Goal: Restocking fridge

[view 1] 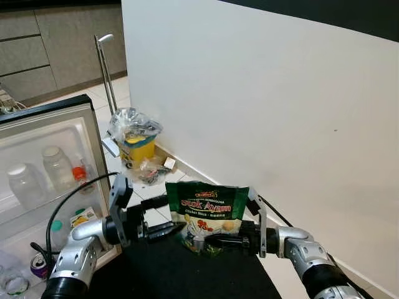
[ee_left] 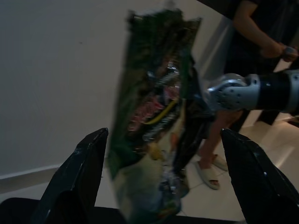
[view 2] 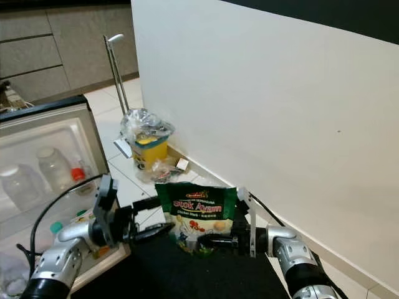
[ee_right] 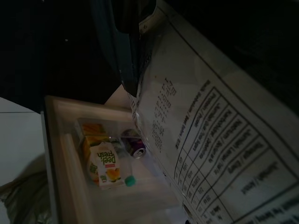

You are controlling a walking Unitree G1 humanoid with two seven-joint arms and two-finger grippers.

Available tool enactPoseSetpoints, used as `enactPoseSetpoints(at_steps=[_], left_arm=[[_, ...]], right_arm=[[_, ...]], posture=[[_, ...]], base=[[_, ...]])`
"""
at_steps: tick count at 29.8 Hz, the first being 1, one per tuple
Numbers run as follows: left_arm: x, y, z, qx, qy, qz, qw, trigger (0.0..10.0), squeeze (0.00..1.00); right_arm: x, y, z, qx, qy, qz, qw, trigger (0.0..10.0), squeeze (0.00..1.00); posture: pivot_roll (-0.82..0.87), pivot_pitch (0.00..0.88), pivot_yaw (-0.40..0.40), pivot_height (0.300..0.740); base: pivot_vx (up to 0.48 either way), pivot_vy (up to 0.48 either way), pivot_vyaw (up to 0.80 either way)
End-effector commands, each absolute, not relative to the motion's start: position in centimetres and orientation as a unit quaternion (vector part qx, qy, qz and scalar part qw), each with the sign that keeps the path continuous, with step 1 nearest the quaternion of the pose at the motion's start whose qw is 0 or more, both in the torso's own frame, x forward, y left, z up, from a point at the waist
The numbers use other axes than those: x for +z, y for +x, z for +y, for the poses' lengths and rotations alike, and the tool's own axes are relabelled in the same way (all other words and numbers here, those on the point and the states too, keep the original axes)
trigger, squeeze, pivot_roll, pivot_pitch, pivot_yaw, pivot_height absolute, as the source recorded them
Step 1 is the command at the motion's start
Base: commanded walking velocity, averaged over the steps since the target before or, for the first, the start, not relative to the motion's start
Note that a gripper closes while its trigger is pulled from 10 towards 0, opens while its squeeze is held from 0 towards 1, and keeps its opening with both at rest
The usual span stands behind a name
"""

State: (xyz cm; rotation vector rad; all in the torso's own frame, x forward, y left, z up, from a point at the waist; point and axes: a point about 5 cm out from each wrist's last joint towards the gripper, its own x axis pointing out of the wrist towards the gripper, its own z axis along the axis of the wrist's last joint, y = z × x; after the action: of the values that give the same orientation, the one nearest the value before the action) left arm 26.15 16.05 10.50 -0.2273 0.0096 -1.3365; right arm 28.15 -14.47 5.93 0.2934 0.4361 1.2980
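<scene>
A green "Stok Ayam" pouch [view 1: 207,215] stands upright over a black surface [view 1: 181,271]. My right gripper [view 1: 215,242] is shut on its lower part from the right. My left gripper [view 1: 163,216] is open just left of the pouch, one finger above the other, touching nothing. In the left wrist view the pouch [ee_left: 159,116] sits beyond the two spread fingers [ee_left: 79,177]. The right wrist view shows the pouch's printed back [ee_right: 210,140] up close. The open fridge door [view 1: 50,156] is at my left, its shelves holding two jars [view 1: 58,167], a juice carton [ee_right: 103,163] and a purple can [ee_right: 135,147].
A white wall [view 1: 280,112] runs along the right. On the tiled floor by it stand a yellow bin with a plastic bag [view 1: 136,140] and a metal pole [view 1: 106,71]. A person [ee_left: 261,28] in sandals stands behind my right arm.
</scene>
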Motion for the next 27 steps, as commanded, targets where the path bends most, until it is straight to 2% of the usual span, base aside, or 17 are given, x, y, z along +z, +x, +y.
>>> enactPoseSetpoints(at_steps=[1, 5, 7, 13, 14, 15, 18, 27], left_arm=[[10.6, 26.1, 15.6, -0.625, -0.109, 0.003, 0.773, 10.0, 0.00], [10.4, 26.3, 15.1, -0.621, -0.107, 0.003, 0.777, 10.0, 0.00], [10.6, 26.4, 14.8, -0.620, -0.110, -0.002, 0.777, 10.0, 0.00], [10.6, 26.4, 14.6, -0.620, -0.119, -0.005, 0.775, 10.0, 0.00], [10.6, 26.4, 14.6, -0.621, -0.120, -0.004, 0.775, 4.7, 0.00], [10.6, 26.3, 14.6, -0.625, -0.125, -0.001, 0.770, 0.0, 0.00], [10.7, 26.0, 14.7, -0.637, -0.133, 0.002, 0.759, 0.0, 0.00], [10.7, 25.8, 14.8, -0.641, -0.136, 0.003, 0.756, 0.0, 0.00]], right_arm=[[6.2, 28.4, -14.0, 0.606, 0.125, 0.194, 0.761, 10.0, 0.00], [5.9, 28.2, -12.8, 0.625, 0.131, 0.202, 0.743, 10.0, 0.00], [5.8, 27.8, -11.9, 0.644, 0.132, 0.211, 0.723, 10.0, 0.00], [5.6, 27.8, -11.6, 0.648, 0.127, 0.215, 0.719, 10.0, 0.00], [5.6, 27.8, -11.7, 0.647, 0.126, 0.216, 0.721, 10.0, 0.00], [5.6, 27.8, -11.7, 0.646, 0.126, 0.216, 0.722, 10.0, 0.00], [5.6, 27.9, -11.8, 0.644, 0.125, 0.215, 0.724, 10.0, 0.00], [6.0, 28.2, -12.2, 0.639, 0.122, 0.209, 0.730, 10.0, 0.00]], posture=[[-0.10, 0.000, -0.087, 0.740], [-0.10, 0.000, -0.088, 0.740], [-0.10, 0.000, -0.090, 0.740], [-0.10, 0.000, -0.092, 0.740], [-0.10, 0.000, -0.092, 0.740], [-0.10, 0.000, -0.093, 0.740], [-0.10, 0.000, -0.093, 0.740], [-0.10, 0.000, -0.091, 0.740]], base=[[0.000, 0.000, 0.00], [0.000, 0.000, 0.00], [0.000, 0.000, 0.00], [0.000, 0.000, 0.00], [0.000, 0.000, 0.00], [0.000, 0.000, 0.00], [0.000, 0.000, 0.00], [0.000, 0.000, 0.00]])
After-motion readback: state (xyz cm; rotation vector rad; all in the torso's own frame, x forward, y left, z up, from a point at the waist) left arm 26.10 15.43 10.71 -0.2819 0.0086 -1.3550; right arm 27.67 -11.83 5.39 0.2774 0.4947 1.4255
